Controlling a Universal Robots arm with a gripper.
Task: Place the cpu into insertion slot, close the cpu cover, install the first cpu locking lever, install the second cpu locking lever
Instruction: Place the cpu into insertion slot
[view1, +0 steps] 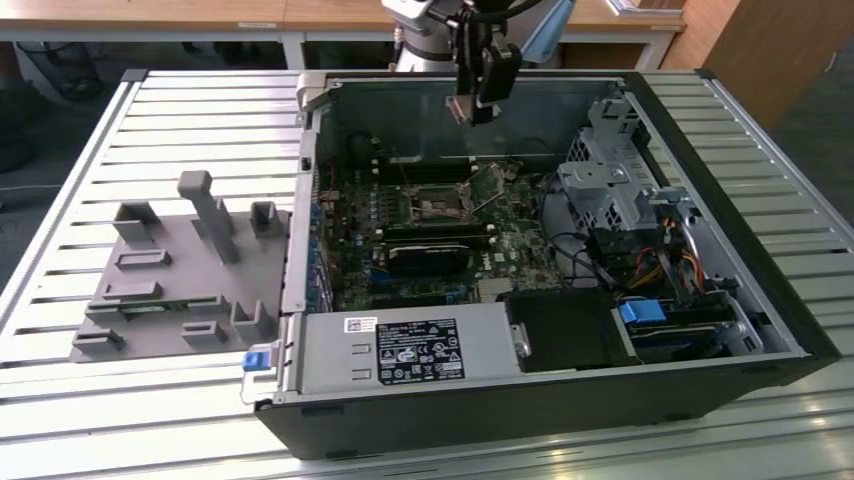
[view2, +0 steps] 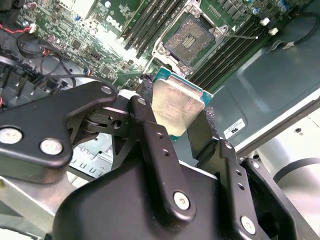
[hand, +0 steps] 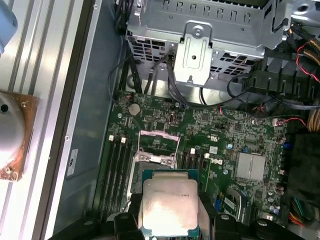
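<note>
Open PC case (view1: 747, 150) sat on slatted table (view1: 80, 400), with grey fixture (view1: 187, 270) beside it on the exterior view's left. Case held motherboard (view1: 400, 215), power supply (view1: 400, 350), drive cage (hand: 200, 40) and cables (view1: 641, 260). Gripper (view1: 478, 105) hung above the case, clamped on the cpu (view2: 177, 102) by its edges, apart from the board. Insertion slot (view2: 192, 42) lay uncovered, cpu cover (hand: 157, 142) swung open beside it, memory slots (view2: 235, 50) on both sides.

Robotics lab or workshop, ribbed silver aluminium-slat table (view1: 80, 400), open black desktop computer case (view1: 467, 425) lying on it with green motherboard (view1: 358, 215) exposed, black robot claw (view1: 474, 108) above, grey plastic fixture block (view1: 160, 290), pale wooden desks (view1: 160, 12) behind.
</note>
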